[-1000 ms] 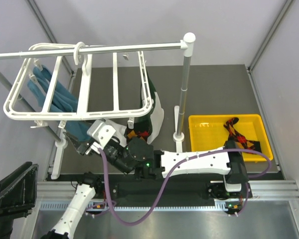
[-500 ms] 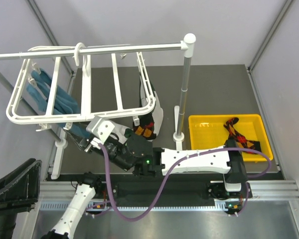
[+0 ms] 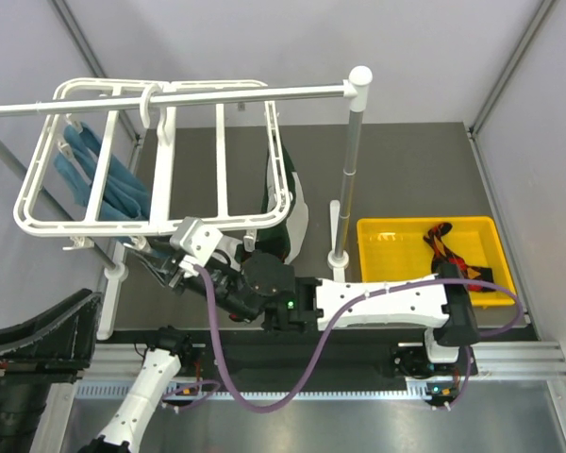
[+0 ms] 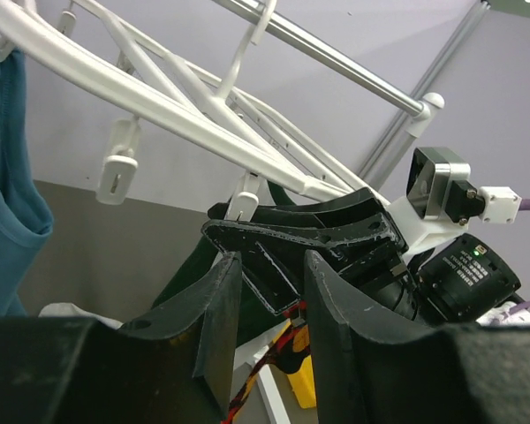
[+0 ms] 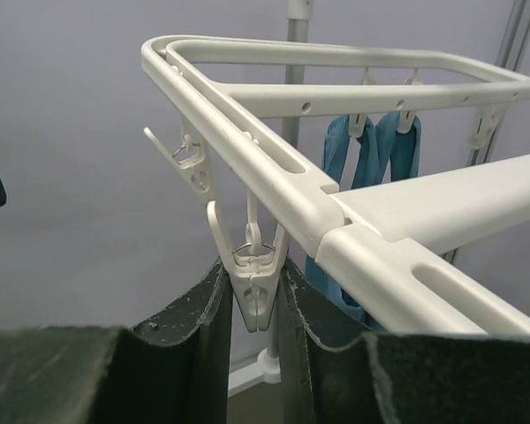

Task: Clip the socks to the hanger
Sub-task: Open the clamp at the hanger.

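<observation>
The white hanger (image 3: 151,226) hangs from the silver rail. My right gripper (image 3: 160,257) is under its near rim. In the right wrist view its jaws (image 5: 252,269) press both sides of a white clip (image 5: 254,296) that hangs from the hanger (image 5: 274,168); the clip's mouth looks closed. My left gripper (image 4: 272,258) is open and empty, below the hanger (image 4: 185,124), facing the right gripper. Teal socks (image 3: 108,179) hang at the left. A dark green sock (image 3: 281,179) and an argyle sock (image 4: 287,344) hang at the right corner. More argyle socks (image 3: 443,247) lie in the yellow tray.
The yellow tray (image 3: 377,226) sits at the right of the dark mat. The silver rail (image 3: 264,92) rests on a white-capped post (image 3: 351,170) standing between hanger and tray. The left arm's black body (image 3: 38,349) fills the lower left corner. Grey walls enclose the back.
The hanger has swung and levelled. My right gripper has barely moved and is up against the near rim. The left arm's black body has risen towards the hanger.
</observation>
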